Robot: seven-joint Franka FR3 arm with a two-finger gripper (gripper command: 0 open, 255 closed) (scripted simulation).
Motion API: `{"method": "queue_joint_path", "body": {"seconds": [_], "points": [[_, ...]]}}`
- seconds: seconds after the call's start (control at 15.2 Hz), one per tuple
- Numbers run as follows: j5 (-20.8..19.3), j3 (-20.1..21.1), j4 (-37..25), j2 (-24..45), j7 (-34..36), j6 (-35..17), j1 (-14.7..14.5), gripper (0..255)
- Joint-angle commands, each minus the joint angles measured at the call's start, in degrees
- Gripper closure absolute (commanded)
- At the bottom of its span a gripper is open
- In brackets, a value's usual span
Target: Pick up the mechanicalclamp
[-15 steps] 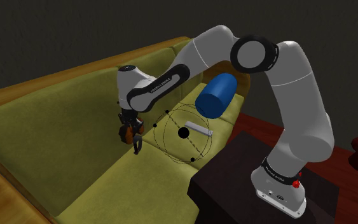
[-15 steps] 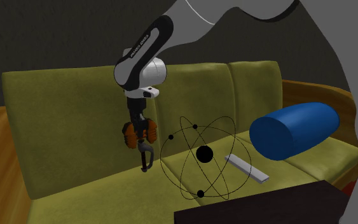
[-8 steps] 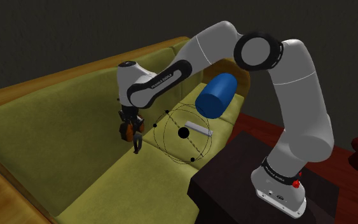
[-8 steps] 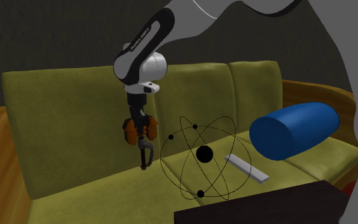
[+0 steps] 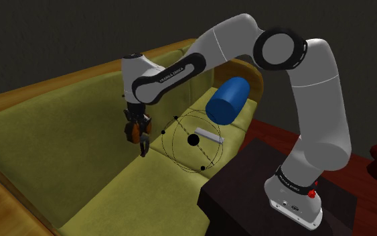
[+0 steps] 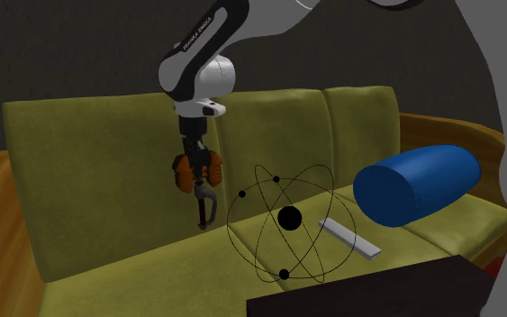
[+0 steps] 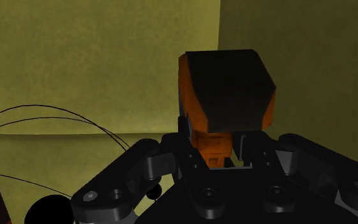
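Here, one clamp (image 7: 225, 83) within one black gripper (image 6: 194, 162).

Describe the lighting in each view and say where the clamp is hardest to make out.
Shoulder view: dim; the clamp is a small orange-and-black shape under the gripper against the olive sofa. Second exterior view: similar light, its orange handles read clearly. Wrist view: darkest, hardest; the clamp's black parts merge with the gripper.

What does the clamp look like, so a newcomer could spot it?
Find the olive sofa, then the black gripper hanging over its seat. The clamp dangles clasped in it. It alone is orange and black, unlike the blue cylinder and grey bar.
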State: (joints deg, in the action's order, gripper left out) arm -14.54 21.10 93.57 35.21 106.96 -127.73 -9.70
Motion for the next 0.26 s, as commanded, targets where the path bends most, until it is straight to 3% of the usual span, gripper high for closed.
{"method": "queue_joint_path", "body": {"seconds": [0.0,0.2], "points": [[0.4,0.3,-0.3,-0.9,-0.2,1.2,0.1,255],[0.6,0.4,-0.5,-1.4,-0.3,1.8,0.2,255]]}}
